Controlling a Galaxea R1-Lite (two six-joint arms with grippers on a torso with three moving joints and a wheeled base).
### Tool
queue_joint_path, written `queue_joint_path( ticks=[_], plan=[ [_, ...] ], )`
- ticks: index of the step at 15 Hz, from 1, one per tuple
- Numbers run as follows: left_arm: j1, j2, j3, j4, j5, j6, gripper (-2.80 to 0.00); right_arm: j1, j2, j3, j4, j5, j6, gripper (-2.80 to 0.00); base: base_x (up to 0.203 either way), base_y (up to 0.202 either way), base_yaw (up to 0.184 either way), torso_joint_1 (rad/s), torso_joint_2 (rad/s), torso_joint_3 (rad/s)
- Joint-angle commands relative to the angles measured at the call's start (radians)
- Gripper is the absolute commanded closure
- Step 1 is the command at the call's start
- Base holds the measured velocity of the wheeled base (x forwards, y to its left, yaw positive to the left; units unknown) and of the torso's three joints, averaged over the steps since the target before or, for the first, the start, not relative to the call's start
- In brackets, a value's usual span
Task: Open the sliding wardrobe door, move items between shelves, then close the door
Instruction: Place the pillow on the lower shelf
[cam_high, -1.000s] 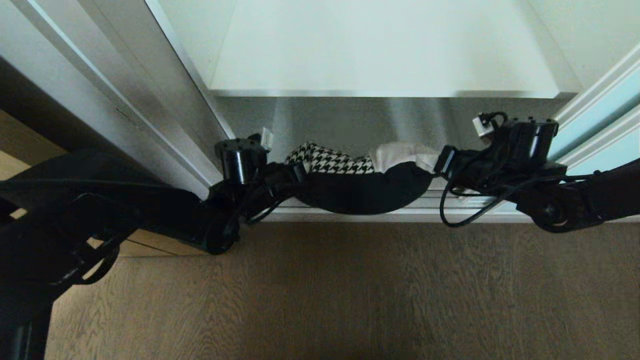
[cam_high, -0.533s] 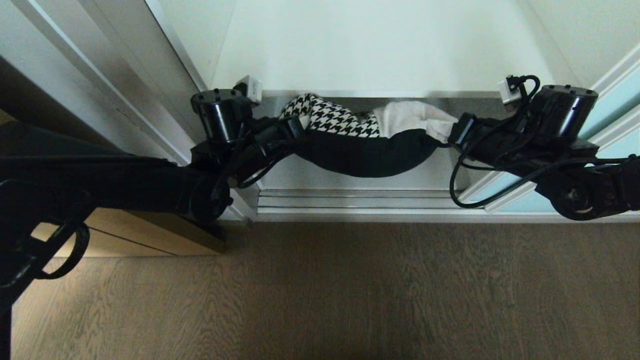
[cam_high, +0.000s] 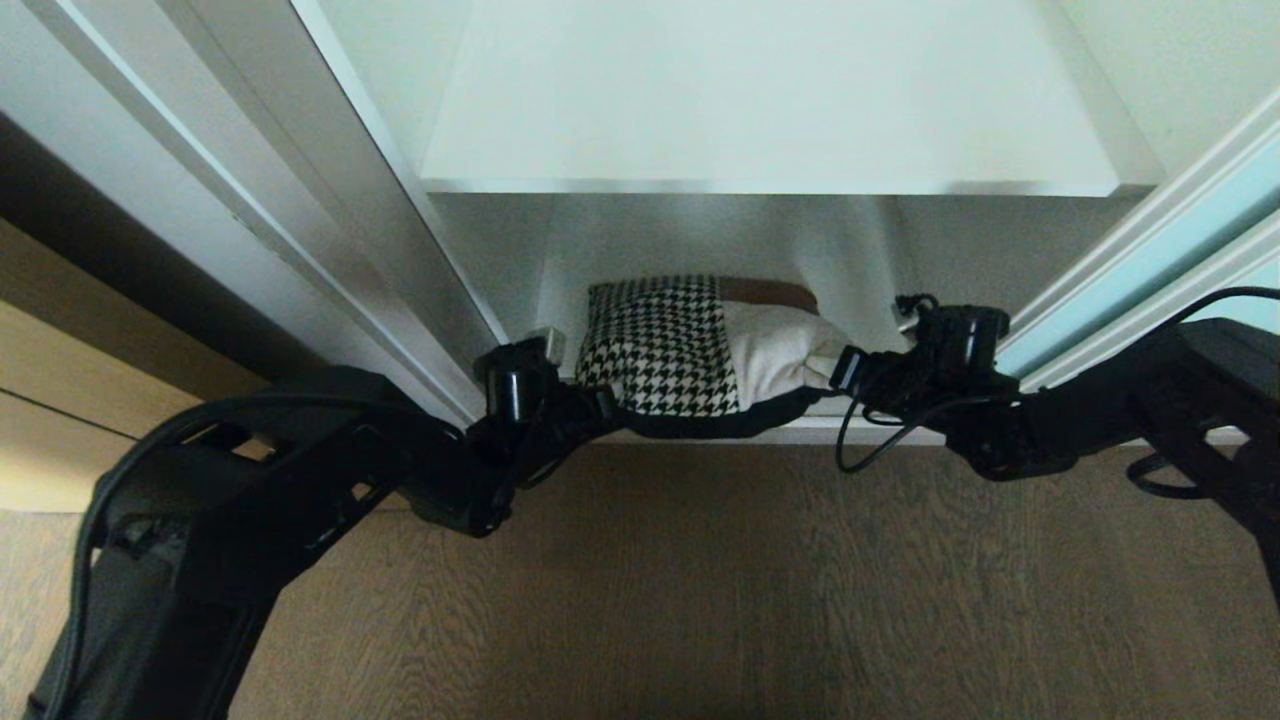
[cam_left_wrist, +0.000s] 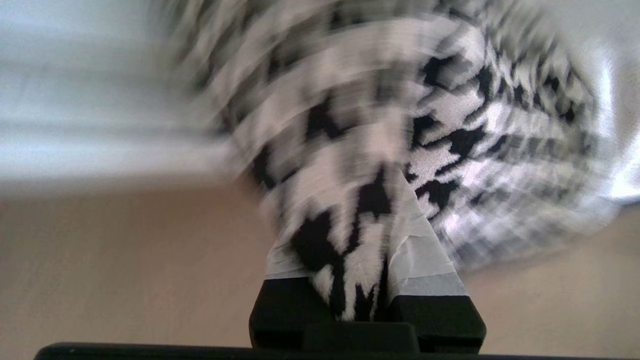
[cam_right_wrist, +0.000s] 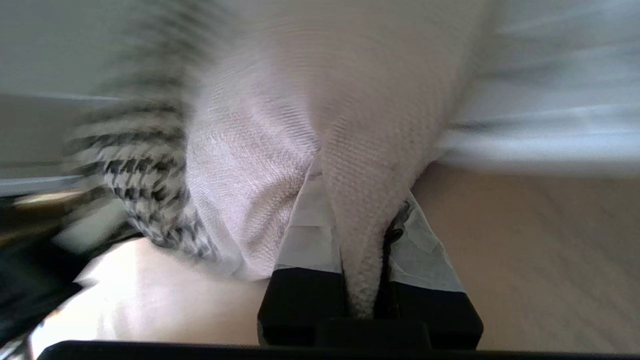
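Note:
The patchwork cushion (cam_high: 690, 345), houndstooth, cream and brown with a dark back, hangs low between my two grippers at the mouth of the compartment under the white upper shelf (cam_high: 770, 110). My left gripper (cam_high: 598, 405) is shut on its houndstooth corner (cam_left_wrist: 350, 235). My right gripper (cam_high: 838, 372) is shut on its cream corner (cam_right_wrist: 365, 215). The lower shelf (cam_high: 680, 245) shows pale behind the cushion; whether the cushion rests on it I cannot tell. The sliding wardrobe door (cam_high: 1150, 265), aqua glass, stands pushed to the right.
A silver frame (cam_high: 330, 210) and a wooden cabinet front (cam_high: 90, 400) run along the left of the opening. White side walls (cam_high: 400, 90) bound the shelves. Wooden floor (cam_high: 700, 580) spreads in front of the wardrobe.
Both arms first lifted the cushion towards the upper shelf's edge, then brought it down. It now lies flatter, patchwork face up. Both grips have held.

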Motion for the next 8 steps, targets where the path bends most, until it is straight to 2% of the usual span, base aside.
queue_joint_path(
  ticks=[1, 4, 6, 8],
  plan=[
    [0.027, 0.080, -0.026, 0.069, 0.002, 0.000, 0.00, -0.004, 0.106, -0.042, 0.023, -0.012, -0.001, 0.00, 0.000, 0.000, 0.000, 0.000, 0.00, 0.000],
    [0.033, 0.077, -0.026, 0.153, 0.014, 0.046, 0.00, -0.004, 0.104, -0.065, 0.073, -0.014, 0.000, 0.00, 0.000, 0.000, 0.000, 0.000, 0.00, 0.000],
    [0.032, 0.075, -0.030, 0.207, 0.060, 0.056, 0.00, -0.006, 0.095, -0.094, 0.160, -0.015, 0.004, 0.00, 0.000, 0.000, 0.000, 0.000, 0.00, 0.000],
    [0.032, 0.048, -0.031, 0.309, 0.073, 0.093, 0.00, -0.010, 0.059, -0.103, 0.234, -0.015, 0.007, 0.00, 0.000, 0.000, 0.000, 0.000, 0.00, 0.000]
  ],
)
